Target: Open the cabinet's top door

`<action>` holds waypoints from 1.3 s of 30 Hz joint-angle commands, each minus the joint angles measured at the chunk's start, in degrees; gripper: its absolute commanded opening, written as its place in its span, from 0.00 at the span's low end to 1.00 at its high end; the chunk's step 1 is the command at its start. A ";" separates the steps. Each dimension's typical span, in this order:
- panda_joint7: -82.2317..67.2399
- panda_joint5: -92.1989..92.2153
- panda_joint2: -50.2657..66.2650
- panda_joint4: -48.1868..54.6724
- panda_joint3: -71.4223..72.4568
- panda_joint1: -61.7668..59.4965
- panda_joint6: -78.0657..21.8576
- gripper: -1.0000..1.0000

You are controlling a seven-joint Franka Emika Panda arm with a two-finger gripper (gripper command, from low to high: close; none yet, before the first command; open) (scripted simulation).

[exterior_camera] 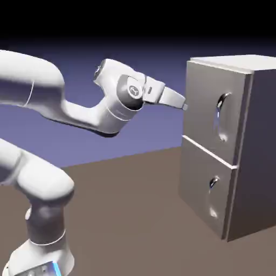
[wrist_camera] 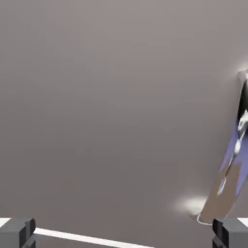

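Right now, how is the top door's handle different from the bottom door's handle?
The top door's handle is about as long as the bottom door's handle. The top handle sits on the bigger door, and the bottom handle is on the smaller door. Both handles are shiny metal, and both doors look closed.

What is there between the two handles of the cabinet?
In the exterior view, the pale seam between the panels runs between upper handle and lower handle.
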 commanded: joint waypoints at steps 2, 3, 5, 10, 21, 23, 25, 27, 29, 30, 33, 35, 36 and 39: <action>3.38 -4.99 -0.97 0.58 -2.04 1.82 -0.52 1.00; 5.07 -7.48 -1.45 0.86 -3.06 2.72 -0.78 1.00; 8.44 -12.46 -2.41 1.44 -5.09 4.54 -1.29 1.00; 16.89 -24.92 -4.83 2.88 -10.18 9.08 -2.59 1.00; 35.46 -52.33 -10.13 6.05 -21.38 19.06 -5.43 1.00; 38.84 -57.31 -11.10 6.63 -23.42 20.88 -5.95 1.00; 42.22 -62.30 -12.06 7.20 -25.46 22.69 -6.47 1.00; 45.59 -67.28 -13.03 7.78 -27.49 24.51 -6.98 1.00; 48.97 -72.26 -13.99 8.36 -29.53 26.32 -7.50 1.00; 50.66 -74.76 -14.47 8.64 -30.55 27.23 -7.76 1.00; 55.72 -82.23 -15.92 9.51 -33.60 29.95 -8.53 1.00; 58.38 -86.22 -16.43 10.69 -35.65 32.29 -9.07 1.00; 58.47 -86.48 -15.91 12.31 -36.70 34.37 -9.36 1.00; 58.73 -87.28 -14.33 17.19 -39.85 40.60 -10.24 1.00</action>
